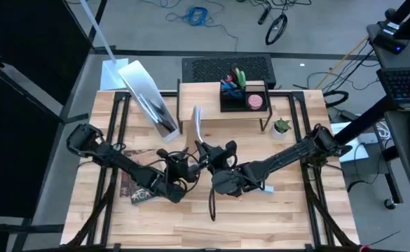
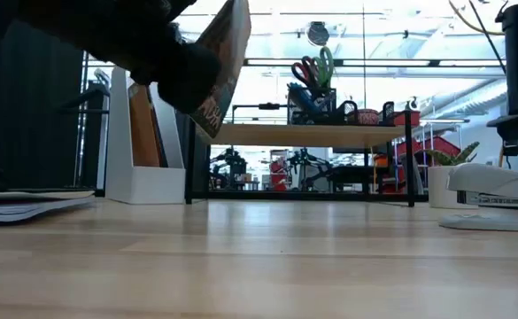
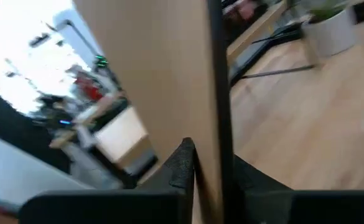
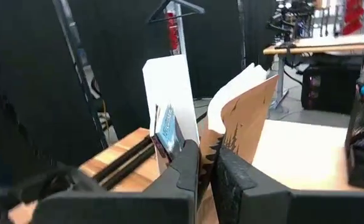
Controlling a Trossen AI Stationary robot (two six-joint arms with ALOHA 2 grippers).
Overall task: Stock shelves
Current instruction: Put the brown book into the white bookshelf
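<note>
Behind both arms, shelves point(image 1: 212, 102) long axis left-right

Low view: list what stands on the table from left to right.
Stack of papers → white file box → wooden riser carrying the black organizer → small potted plant → stapler.

Light-wood riser point(image 1: 208, 105); black tray point(image 1: 244, 99) on it holds green-handled scissors point(image 1: 239, 75), something pink, perhaps tape point(image 1: 256, 102); white file box point(image 1: 148, 98) beside.
</note>
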